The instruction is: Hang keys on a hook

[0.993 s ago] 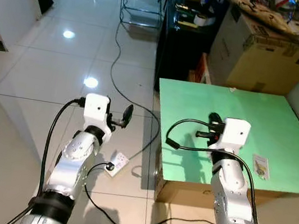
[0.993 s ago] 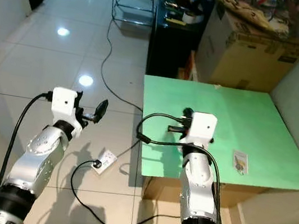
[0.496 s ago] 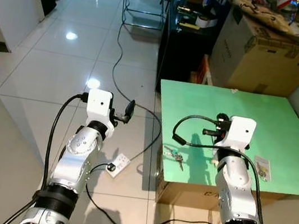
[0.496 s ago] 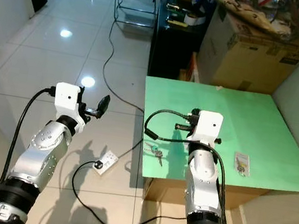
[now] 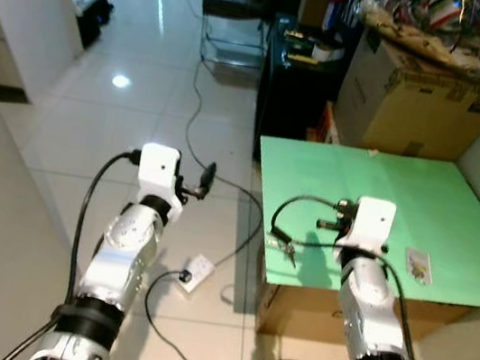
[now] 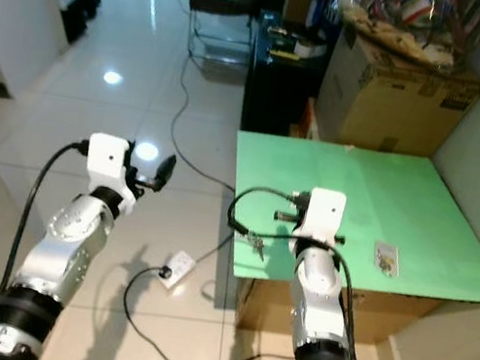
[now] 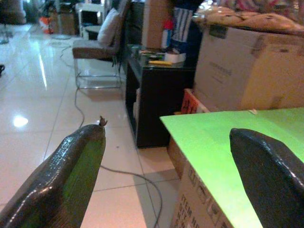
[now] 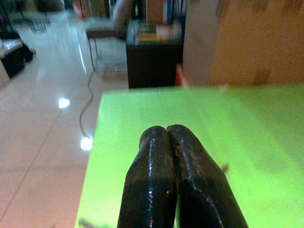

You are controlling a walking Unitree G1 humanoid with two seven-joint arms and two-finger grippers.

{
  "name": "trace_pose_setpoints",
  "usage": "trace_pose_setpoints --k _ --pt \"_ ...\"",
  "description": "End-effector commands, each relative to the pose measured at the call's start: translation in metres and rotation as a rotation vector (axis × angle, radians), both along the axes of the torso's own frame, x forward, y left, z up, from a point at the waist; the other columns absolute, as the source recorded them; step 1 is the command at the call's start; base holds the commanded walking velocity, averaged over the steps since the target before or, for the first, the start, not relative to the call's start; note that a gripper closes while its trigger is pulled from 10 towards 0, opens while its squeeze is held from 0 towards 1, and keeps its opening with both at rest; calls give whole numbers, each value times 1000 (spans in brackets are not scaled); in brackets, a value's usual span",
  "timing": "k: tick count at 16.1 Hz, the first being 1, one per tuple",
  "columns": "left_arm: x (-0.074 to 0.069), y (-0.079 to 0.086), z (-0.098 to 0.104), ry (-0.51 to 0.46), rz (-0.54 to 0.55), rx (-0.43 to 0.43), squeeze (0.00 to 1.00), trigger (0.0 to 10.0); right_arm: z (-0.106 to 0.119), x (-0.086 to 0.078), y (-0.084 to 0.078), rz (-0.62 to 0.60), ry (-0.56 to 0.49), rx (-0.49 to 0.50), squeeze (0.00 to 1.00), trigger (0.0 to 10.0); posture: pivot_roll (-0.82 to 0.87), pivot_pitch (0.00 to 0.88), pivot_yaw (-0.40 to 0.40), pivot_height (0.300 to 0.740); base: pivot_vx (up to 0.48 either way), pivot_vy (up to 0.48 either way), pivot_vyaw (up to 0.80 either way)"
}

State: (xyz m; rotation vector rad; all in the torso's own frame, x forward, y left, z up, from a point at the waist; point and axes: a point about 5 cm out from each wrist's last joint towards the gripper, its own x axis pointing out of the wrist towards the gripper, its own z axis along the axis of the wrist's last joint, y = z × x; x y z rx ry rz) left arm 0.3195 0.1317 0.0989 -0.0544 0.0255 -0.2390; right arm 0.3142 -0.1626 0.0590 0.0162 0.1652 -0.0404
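Green desk (image 5: 452, 223) sits right of centre, low, on what looks like a cardboard base. Keys (image 5: 288, 251) lie on the desk at its near left corner, right by the edge; small and hard to resolve, I make out a ring with a dark bit or two. A second small item, a flat packet (image 5: 418, 265), lies near the near right edge, well apart from the keys.

My right gripper (image 8: 176, 156) is over the near left part of the desk, fingers pressed together with nothing between them, tips pointing toward the far side. In the head views the right arm's white wrist block hides most of the fingers. The keys are just left of and nearer than that wrist, not in the gripper.

My left gripper (image 7: 166, 175) is off the desk, out over the tiled floor (image 5: 94, 120) to the left; fingers spread wide, holding nothing. Through the gap I see the desk's left edge and a black cabinet (image 5: 297, 79) beyond.

A large cardboard box (image 5: 422, 95) stands far of the desk with cloth piled on top. A black cable (image 5: 198, 128) runs over the floor to a white power strip (image 5: 198, 271) near the desk's left side. A chair (image 5: 234, 15) stands far back.
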Motion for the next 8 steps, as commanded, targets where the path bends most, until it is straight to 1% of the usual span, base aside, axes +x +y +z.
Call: trace_pose_setpoints --k 1,2,4,5,8 --pt "0 -3 0 -1 -30 27 0 10000 -7 2 -7 -48 54 -11 0 10000 -36 0 29 740 0 0 0" --pt "-1 -3 0 -3 -44 52 0 10000 -10 4 -11 -79 80 -30 0 10000 -28 0 32 740 0 0 0" --pt "-1 -3 0 -12 -63 68 0 10000 -4 8 -11 -72 60 -43 0 10000 -25 0 34 740 0 0 0" --pt "-3 -3 -1 -7 -67 68 0 10000 0 10 -12 -73 25 -41 1000 10000 -21 0 34 740 0 0 0" --pt "-6 -1 -4 4 -72 78 0 10000 -6 11 -13 -77 41 -50 1000 10000 -7 0 36 740 0 0 0"
